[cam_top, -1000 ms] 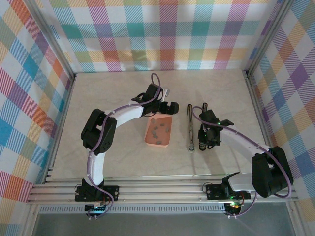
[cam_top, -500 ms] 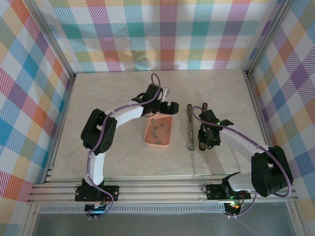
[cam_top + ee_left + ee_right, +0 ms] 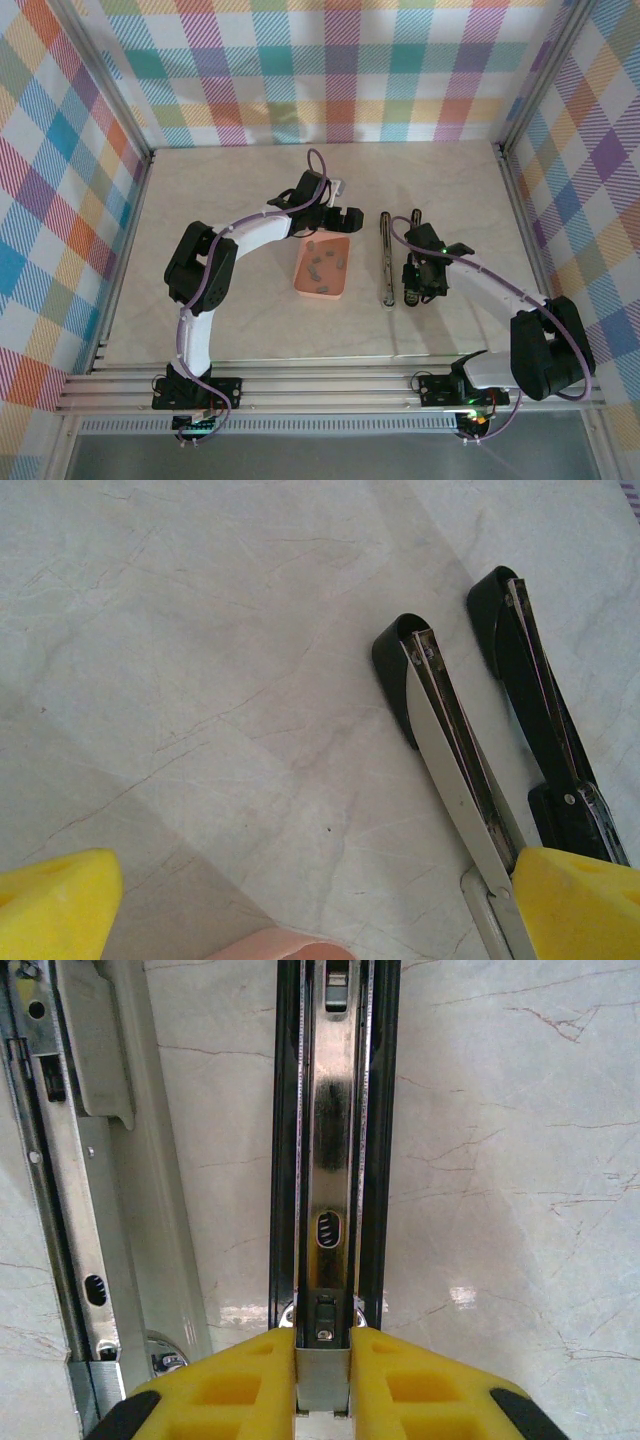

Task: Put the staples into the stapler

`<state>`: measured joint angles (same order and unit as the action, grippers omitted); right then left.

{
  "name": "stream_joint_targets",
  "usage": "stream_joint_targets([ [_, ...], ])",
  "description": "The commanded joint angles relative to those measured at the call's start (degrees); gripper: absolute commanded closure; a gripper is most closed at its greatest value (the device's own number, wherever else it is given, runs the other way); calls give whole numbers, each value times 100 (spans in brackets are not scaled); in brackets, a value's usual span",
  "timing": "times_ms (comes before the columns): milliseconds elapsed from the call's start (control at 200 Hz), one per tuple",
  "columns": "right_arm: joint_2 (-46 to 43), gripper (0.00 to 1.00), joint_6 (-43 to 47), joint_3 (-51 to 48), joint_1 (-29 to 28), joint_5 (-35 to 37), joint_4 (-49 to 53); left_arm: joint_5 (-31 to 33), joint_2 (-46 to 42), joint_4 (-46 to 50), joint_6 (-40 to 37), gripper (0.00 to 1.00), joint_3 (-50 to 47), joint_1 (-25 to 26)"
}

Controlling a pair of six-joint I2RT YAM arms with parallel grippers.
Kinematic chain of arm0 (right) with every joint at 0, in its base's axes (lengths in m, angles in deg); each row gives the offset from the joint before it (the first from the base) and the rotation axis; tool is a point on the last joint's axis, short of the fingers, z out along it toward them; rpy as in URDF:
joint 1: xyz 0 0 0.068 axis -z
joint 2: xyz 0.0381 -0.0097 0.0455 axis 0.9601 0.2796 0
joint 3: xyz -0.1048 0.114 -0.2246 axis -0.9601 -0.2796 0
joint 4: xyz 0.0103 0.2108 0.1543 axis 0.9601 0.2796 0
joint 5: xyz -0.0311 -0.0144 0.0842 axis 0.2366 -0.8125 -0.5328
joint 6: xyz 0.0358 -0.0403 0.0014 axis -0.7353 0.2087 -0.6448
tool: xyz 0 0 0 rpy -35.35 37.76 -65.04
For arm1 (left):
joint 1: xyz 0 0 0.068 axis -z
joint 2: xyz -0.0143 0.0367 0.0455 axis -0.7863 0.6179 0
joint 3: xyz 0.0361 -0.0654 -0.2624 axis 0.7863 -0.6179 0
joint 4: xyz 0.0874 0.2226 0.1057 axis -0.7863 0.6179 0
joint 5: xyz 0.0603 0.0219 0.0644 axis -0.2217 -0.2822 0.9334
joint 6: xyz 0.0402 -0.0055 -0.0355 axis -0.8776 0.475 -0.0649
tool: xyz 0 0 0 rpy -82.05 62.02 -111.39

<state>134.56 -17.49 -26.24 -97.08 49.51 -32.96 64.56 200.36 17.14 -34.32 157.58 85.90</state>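
The right gripper (image 3: pixel 322 1365) is clenched on the near end of the black stapler (image 3: pixel 336 1110), which lies opened flat to the right of the pink tray (image 3: pixel 318 294). The staples (image 3: pixel 325 264) lie loose in that tray. Farther off, the left gripper (image 3: pixel 310 908) hangs over the tray's far edge, fingers spread wide.

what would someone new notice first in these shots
The pink tray mid-table stands out, with grey staples scattered in it. Just right of it lie two staplers, each opened flat into a long bar, and the right hand is shut on the near end of the black bar. The left hand hovers open at the tray's far edge.
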Motion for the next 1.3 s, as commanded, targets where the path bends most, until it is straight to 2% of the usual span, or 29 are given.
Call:
stream_joint_targets([
  [0,59,81,-79,-39,12,-92,163,-88,49,-123,70,0,-33,74],
  [685,90,81,-61,-18,12,-99,141,-79,59,-162,62,0,-34,76],
  [955,107,76,-69,-21,18,-101,132,-88,70,-175,69,0,-43,83],
  [1295,118,75,-77,-22,11,-91,116,-84,61,-164,65,0,-42,83],
])
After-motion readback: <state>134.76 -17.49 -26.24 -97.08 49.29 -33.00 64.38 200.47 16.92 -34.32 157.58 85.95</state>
